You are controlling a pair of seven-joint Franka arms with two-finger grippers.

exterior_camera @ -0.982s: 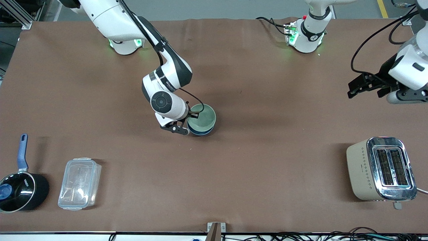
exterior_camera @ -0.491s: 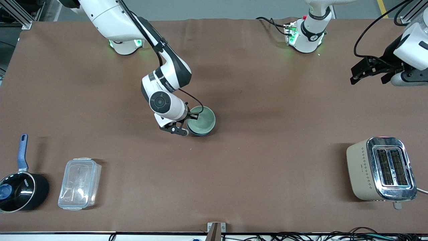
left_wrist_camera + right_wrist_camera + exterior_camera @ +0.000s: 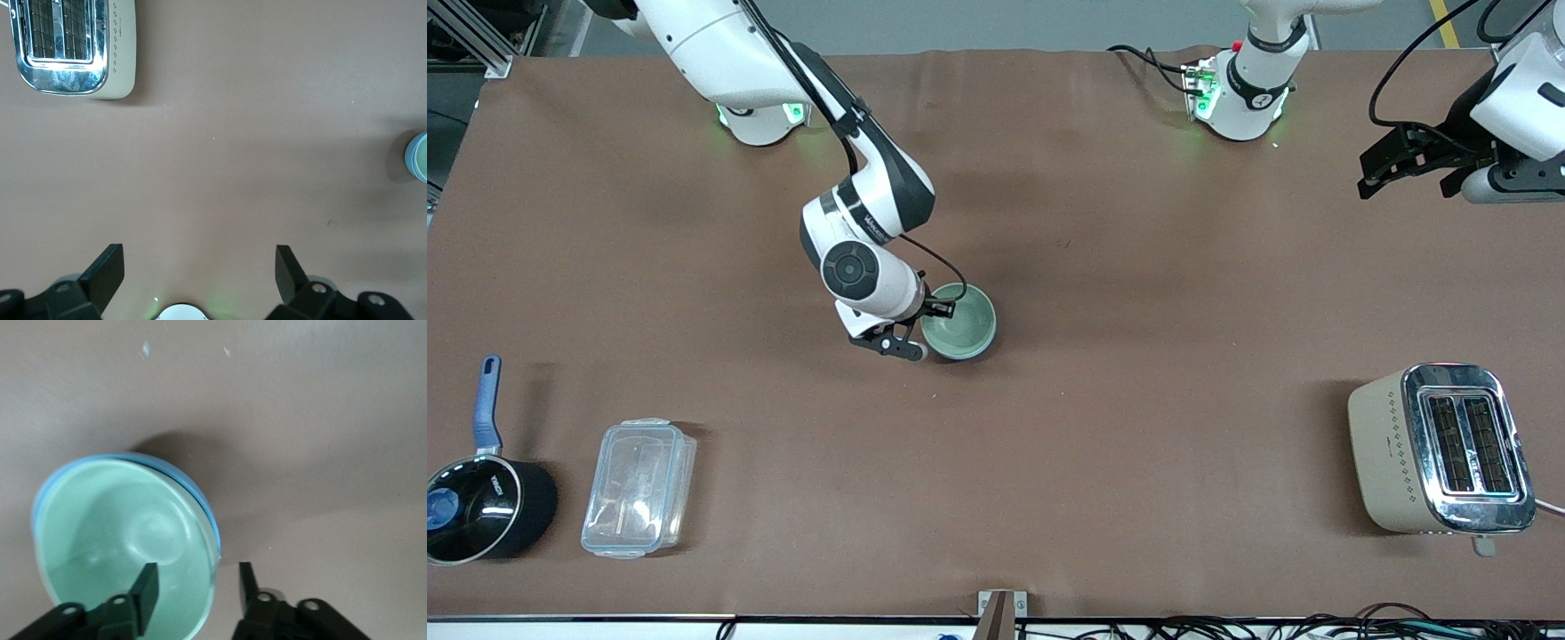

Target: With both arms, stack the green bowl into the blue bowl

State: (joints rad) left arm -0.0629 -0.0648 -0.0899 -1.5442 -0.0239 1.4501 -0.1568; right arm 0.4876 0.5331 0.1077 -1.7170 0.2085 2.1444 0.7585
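Observation:
The green bowl (image 3: 960, 322) sits nested in the blue bowl near the table's middle. In the front view the blue bowl is almost hidden under it. In the right wrist view the blue bowl's rim (image 3: 120, 459) shows around the green bowl (image 3: 120, 533). My right gripper (image 3: 927, 329) is open and straddles the green bowl's rim, one finger (image 3: 148, 583) inside and one outside, neither touching it. My left gripper (image 3: 1368, 176) is open and empty, up over the left arm's end of the table, and waits. The left wrist view shows the stacked bowls (image 3: 419, 157) at its edge.
A cream and chrome toaster (image 3: 1440, 449) stands at the left arm's end, near the front camera. A clear plastic container (image 3: 639, 487) and a black saucepan with a blue handle (image 3: 480, 498) sit at the right arm's end.
The green bowl has sunk down into the blue bowl, whose dark outside no longer shows in the front view. My left gripper has drawn back toward its base end.

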